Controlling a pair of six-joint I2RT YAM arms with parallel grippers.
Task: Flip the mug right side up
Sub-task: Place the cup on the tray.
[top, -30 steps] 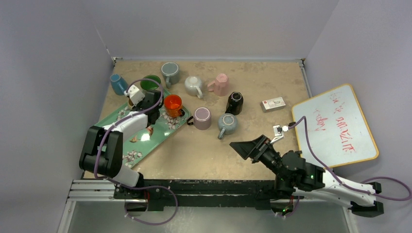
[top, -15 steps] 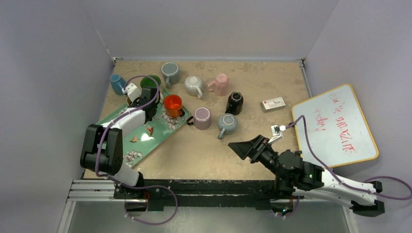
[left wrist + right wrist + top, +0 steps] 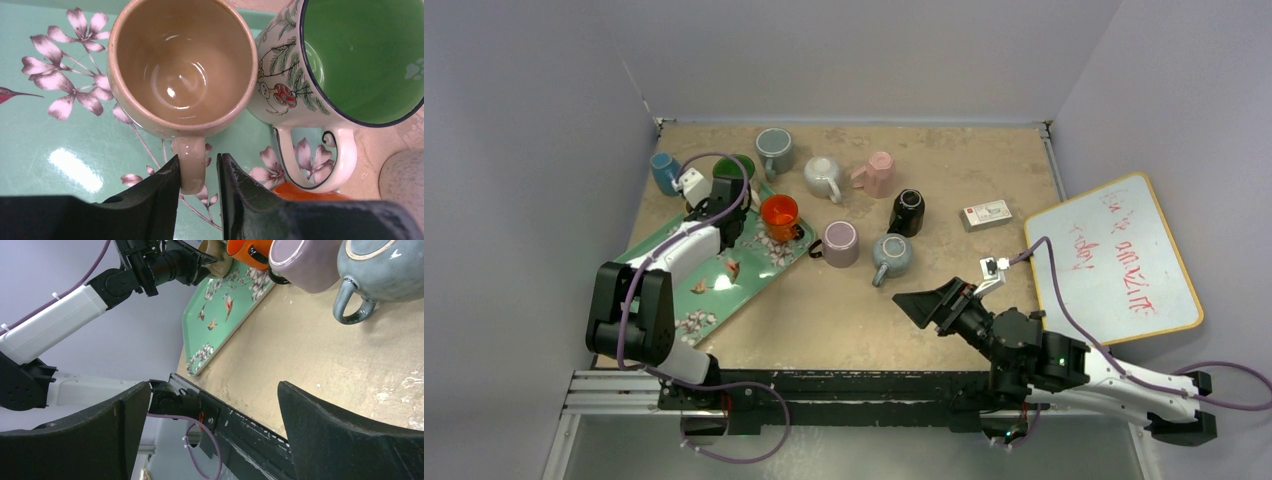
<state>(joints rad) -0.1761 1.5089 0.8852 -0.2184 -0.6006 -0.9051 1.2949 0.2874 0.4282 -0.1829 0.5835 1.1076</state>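
A beige mug (image 3: 182,65) stands upright, mouth up, on the green flowered tray (image 3: 45,145). In the top view it is mostly hidden under my left wrist (image 3: 693,207). My left gripper (image 3: 198,172) is slightly open around the mug's handle: the left finger touches it, and a narrow gap shows at the right finger. In the top view the left gripper (image 3: 720,212) is over the tray's far end. My right gripper (image 3: 924,300) is open and empty, well above the table's near right.
A green-lined white mug (image 3: 350,65) touches the beige mug's right side. An orange mug (image 3: 779,212) stands on the tray. Several more mugs (image 3: 839,243) lie across the far table. A small box (image 3: 986,213) and a whiteboard (image 3: 1114,258) sit at right.
My left wrist has shifted slightly toward the far left over the tray's end. The right arm has barely moved.
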